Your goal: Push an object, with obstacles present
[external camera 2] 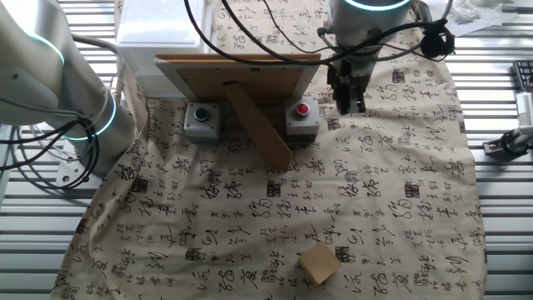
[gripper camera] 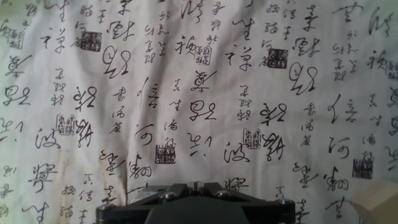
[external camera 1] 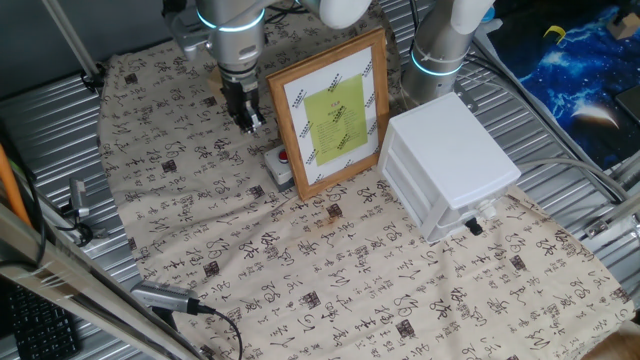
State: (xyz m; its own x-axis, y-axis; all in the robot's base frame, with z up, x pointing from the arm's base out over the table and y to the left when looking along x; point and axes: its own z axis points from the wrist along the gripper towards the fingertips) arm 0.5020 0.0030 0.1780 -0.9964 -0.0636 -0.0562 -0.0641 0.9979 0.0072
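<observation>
The small tan wooden block (external camera 2: 317, 264) lies on the printed cloth, far from the picture frame; only its corner shows at the lower right of the hand view (gripper camera: 379, 203). It is hidden in one fixed view. My gripper (external camera 1: 249, 120) hangs well above the cloth, left of the wooden-framed picture (external camera 1: 331, 110) and beyond the grey box with red button (external camera 1: 281, 164). In the other fixed view the gripper (external camera 2: 348, 102) is right of that box (external camera 2: 301, 117). The jaws are shut and empty, as the hand view (gripper camera: 196, 186) shows. The white drawer unit (external camera 1: 450, 165) stands right of the frame.
A second grey box with a green button (external camera 2: 200, 122) sits behind the frame's back (external camera 2: 241, 77), whose prop leg (external camera 2: 260, 125) slants onto the cloth. A second robot arm (external camera 2: 58, 92) stands at the table's side. Ribbed metal table (external camera 1: 60, 130) surrounds the cloth.
</observation>
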